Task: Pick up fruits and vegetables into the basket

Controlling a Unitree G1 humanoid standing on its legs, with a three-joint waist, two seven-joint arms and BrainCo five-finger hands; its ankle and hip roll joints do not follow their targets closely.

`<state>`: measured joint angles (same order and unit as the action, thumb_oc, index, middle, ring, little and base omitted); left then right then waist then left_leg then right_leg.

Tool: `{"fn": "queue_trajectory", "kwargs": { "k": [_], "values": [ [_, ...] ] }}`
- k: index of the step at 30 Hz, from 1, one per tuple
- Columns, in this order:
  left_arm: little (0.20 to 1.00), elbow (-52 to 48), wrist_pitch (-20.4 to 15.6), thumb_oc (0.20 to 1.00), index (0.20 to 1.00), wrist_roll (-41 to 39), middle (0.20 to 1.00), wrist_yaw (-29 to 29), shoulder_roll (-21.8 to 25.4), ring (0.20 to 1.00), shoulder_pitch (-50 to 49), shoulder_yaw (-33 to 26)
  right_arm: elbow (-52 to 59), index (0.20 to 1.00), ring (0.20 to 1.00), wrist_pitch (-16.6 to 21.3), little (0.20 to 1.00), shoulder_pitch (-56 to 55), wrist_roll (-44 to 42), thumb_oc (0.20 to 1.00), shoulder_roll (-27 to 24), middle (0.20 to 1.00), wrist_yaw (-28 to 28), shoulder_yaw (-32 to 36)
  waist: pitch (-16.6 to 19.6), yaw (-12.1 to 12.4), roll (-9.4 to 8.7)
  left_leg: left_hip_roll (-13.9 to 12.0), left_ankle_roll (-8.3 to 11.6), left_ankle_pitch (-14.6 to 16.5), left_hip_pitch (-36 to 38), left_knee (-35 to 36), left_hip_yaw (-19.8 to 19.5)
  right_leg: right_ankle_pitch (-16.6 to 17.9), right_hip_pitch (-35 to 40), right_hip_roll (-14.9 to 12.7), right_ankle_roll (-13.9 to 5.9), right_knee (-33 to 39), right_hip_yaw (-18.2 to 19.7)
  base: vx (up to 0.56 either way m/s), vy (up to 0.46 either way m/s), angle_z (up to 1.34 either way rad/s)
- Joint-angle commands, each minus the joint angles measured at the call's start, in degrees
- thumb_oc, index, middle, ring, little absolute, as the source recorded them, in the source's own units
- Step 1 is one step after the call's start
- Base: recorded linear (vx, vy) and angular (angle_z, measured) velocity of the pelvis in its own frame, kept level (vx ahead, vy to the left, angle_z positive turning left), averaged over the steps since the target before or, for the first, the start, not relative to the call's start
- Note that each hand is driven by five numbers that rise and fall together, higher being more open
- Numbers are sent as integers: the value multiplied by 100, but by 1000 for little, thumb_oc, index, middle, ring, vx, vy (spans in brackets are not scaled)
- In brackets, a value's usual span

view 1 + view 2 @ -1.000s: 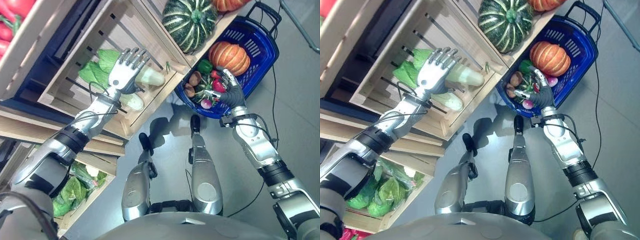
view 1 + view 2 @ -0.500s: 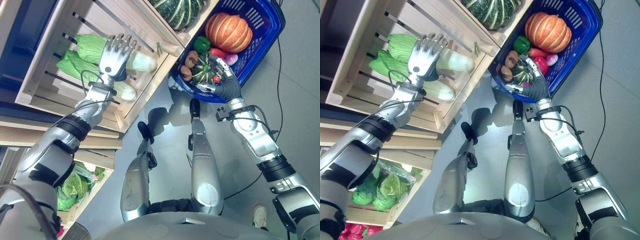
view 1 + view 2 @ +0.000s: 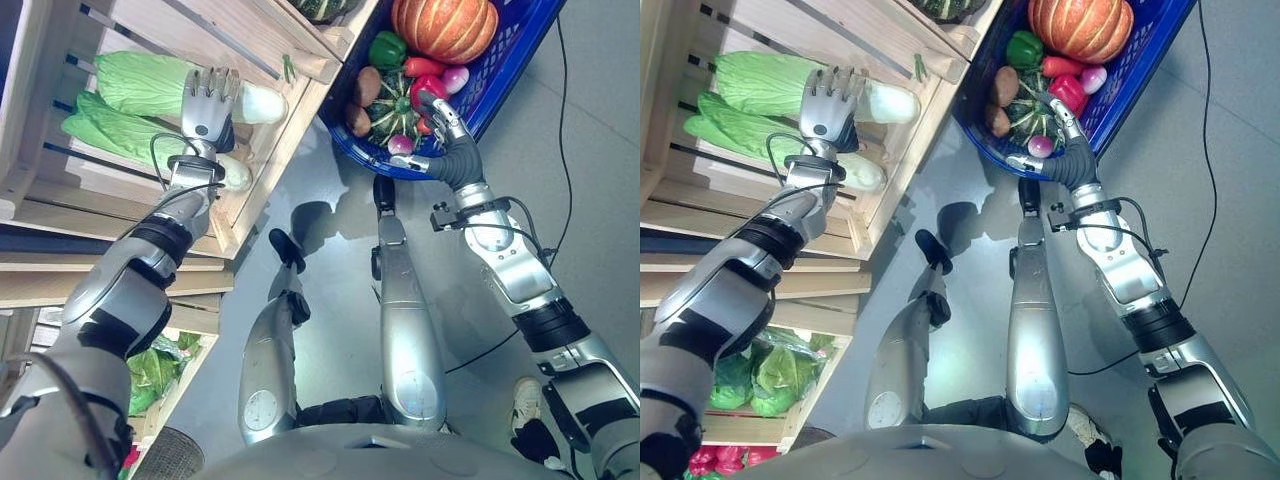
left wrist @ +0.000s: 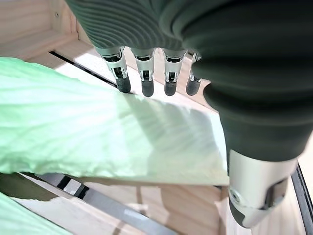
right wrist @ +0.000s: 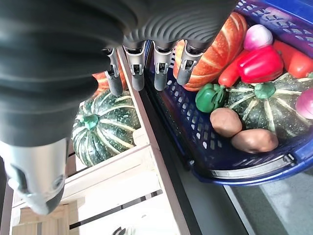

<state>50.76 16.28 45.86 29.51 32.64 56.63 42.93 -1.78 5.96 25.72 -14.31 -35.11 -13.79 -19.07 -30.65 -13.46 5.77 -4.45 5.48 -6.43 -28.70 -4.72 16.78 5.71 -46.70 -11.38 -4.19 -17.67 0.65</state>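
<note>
Cabbage: a long pale-green cabbage (image 3: pixel 150 85) lies in the wooden crate (image 3: pixel 60 180), white stem end toward the basket; a second cabbage (image 3: pixel 115 135) lies just beside it in the same crate.
Left hand: the left hand (image 3: pixel 205 100) is spread over the upper cabbage near its white end, fingers (image 4: pixel 146 81) straight and wide, tips past the far edge of the leaf; whether the palm touches it I cannot tell.
Basket: the blue basket (image 3: pixel 500 70) sits on the floor just beside the crate's corner.
In the basket: an orange pumpkin (image 3: pixel 445 25), a green pepper (image 3: pixel 387 48), a red pepper (image 5: pixel 264 63), a striped green squash (image 3: pixel 392 112), two brown potatoes (image 5: pixel 239 132) and a pink radish (image 3: pixel 401 145).
Right hand: the right hand (image 3: pixel 445 135) is at the basket's near rim, beside the squash, fingers relaxed and holding nothing.
Next crate: a striped green pumpkin (image 5: pixel 100 129) sits in the crate beside the basket.
</note>
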Motion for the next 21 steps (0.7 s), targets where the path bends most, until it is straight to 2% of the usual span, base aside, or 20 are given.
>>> {"fn": "queue_trajectory", "kwargs": {
  "k": [1, 10, 14, 21],
  "values": [
    [1000, 457, 327, 1000, 1000, 350, 1000, 136, 156, 1000, 90, -290, 461, 1000, 1000, 279, 1000, -9, 96, 1000, -24, 1000, -130, -63, 86, -287, -2, -330, 259, 55, -872, -1200, -204, -294, 15, 123, -120, -494, -20, 48, -4, 0],
    [1000, 774, 779, 1000, 1000, 623, 1000, 11, 167, 1000, 298, -263, 368, 1000, 1000, 310, 1000, 65, 57, 1000, 26, 1000, -269, -119, 86, -333, -16, -365, 255, 150, -1192, -1505, -247, -374, -310, 175, -78, -781, 71, 42, -12, 1],
    [1000, 964, 936, 1000, 1000, 453, 1000, 75, 151, 1000, 399, -258, 293, 1000, 1000, 358, 1000, 117, 33, 1000, 69, 1000, -344, -185, 86, -341, -51, -392, 251, 186, -1337, -1638, -294, -406, -433, 198, -57, -883, 101, 38, -25, 1],
    [1000, 1153, 943, 1000, 1000, 363, 1000, 95, 163, 1000, 580, -250, 171, 1000, 1000, 421, 1000, 203, 25, 1000, 146, 1000, -418, -271, 86, -346, -96, -415, 241, 233, -1509, -1780, -347, -432, -594, 245, -30, -1007, 143, 5, -4, 0]
  ]
}}
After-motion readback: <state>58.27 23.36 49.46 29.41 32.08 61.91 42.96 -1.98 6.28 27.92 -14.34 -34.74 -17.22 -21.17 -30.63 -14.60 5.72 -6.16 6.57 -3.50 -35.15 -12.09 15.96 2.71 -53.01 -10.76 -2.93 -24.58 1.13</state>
